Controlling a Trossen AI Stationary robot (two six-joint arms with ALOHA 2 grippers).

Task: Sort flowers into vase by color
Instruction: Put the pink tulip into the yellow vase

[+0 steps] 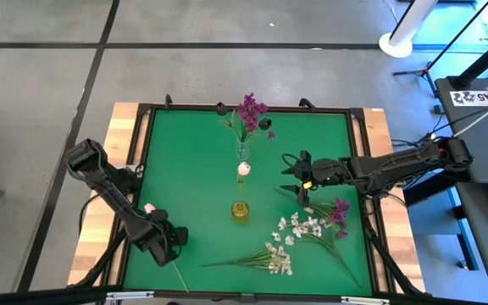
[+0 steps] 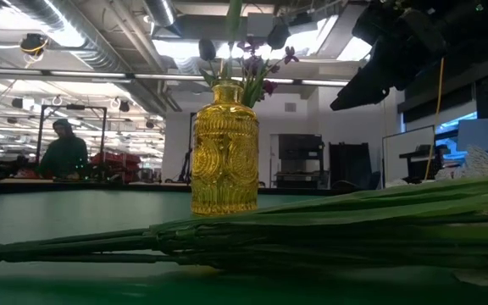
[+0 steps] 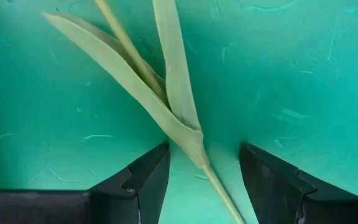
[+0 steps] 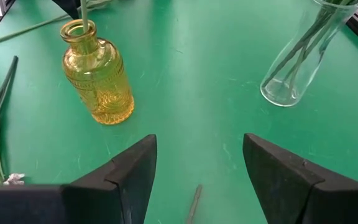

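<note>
left gripper (image 1: 170, 246) is hovering over the left side of the mat, fingers apart, straddling a pink tulip stem (image 3: 185, 134) lying on the green mat (image 1: 193, 169). right gripper (image 1: 293, 176) is waiting beside the yellow vase, fingers apart, empty.

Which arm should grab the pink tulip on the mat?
Left. Its open gripper already straddles the tulip stem. The right gripper hovers open, empty, near the yellow vase.
</note>
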